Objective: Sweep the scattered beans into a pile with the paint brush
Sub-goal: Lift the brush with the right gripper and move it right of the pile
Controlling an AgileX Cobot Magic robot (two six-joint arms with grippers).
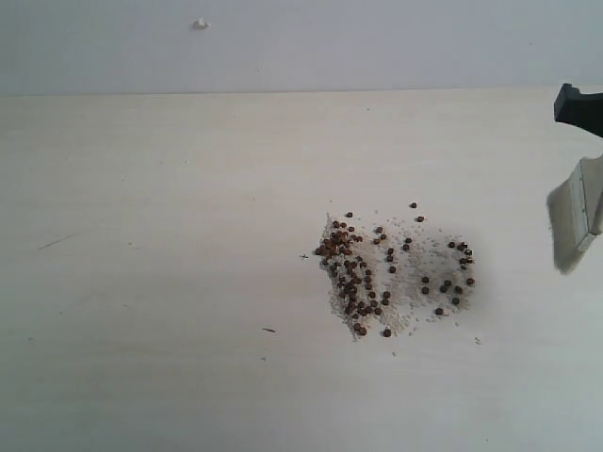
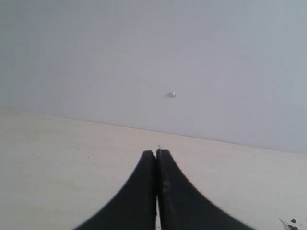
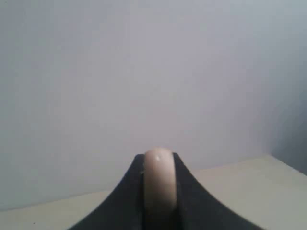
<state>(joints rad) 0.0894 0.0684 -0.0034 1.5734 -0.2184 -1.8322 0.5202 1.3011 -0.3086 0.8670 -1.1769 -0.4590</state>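
The beans [image 1: 391, 273] lie scattered in a loose patch right of the table's middle, densest on the patch's left side. A few beans [image 2: 291, 222] show at the corner of the left wrist view. The paint brush [image 1: 586, 200] hangs at the far right edge, silver ferrule and pale bristles above the table, well right of the beans. My right gripper [image 3: 159, 155] is shut on its rounded pale handle [image 3: 159, 177]; its black body [image 1: 577, 106] shows above the brush. My left gripper [image 2: 156, 152] is shut and empty, well above the table; the exterior view does not show it.
Fine whitish grit [image 1: 415, 282] is mixed among the beans. The pale table [image 1: 151, 282] meets a plain wall at the back. A small white knob [image 1: 201, 24] sticks out of the wall, also seen in the left wrist view [image 2: 172, 94].
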